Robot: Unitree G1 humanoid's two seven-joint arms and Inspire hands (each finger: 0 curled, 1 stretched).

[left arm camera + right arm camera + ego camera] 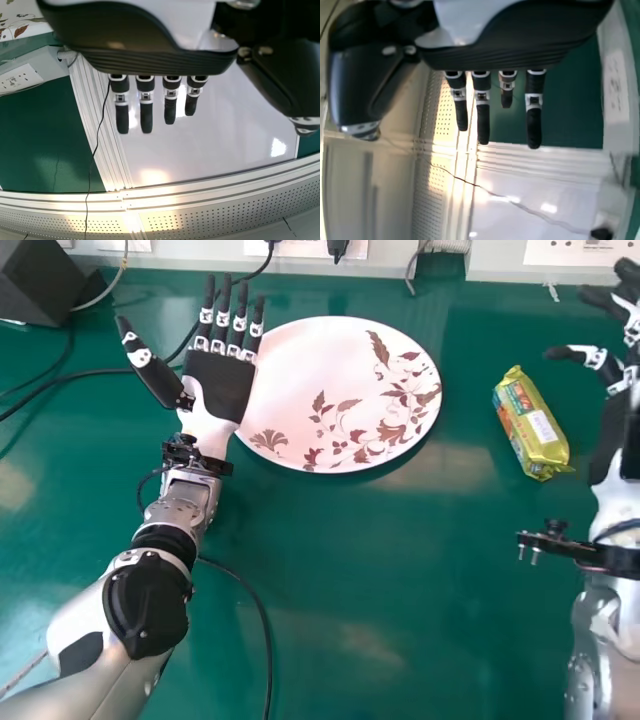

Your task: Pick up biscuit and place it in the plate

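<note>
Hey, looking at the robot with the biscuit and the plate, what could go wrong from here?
The left hand overlaps the plate's left edge in the head view, so it might nudge the plate or get in the way when the biscuit is set down. The biscuit packet lies at a slant on a smooth-looking table, so it could slide or turn if the right hand touches it off-centre.
</note>
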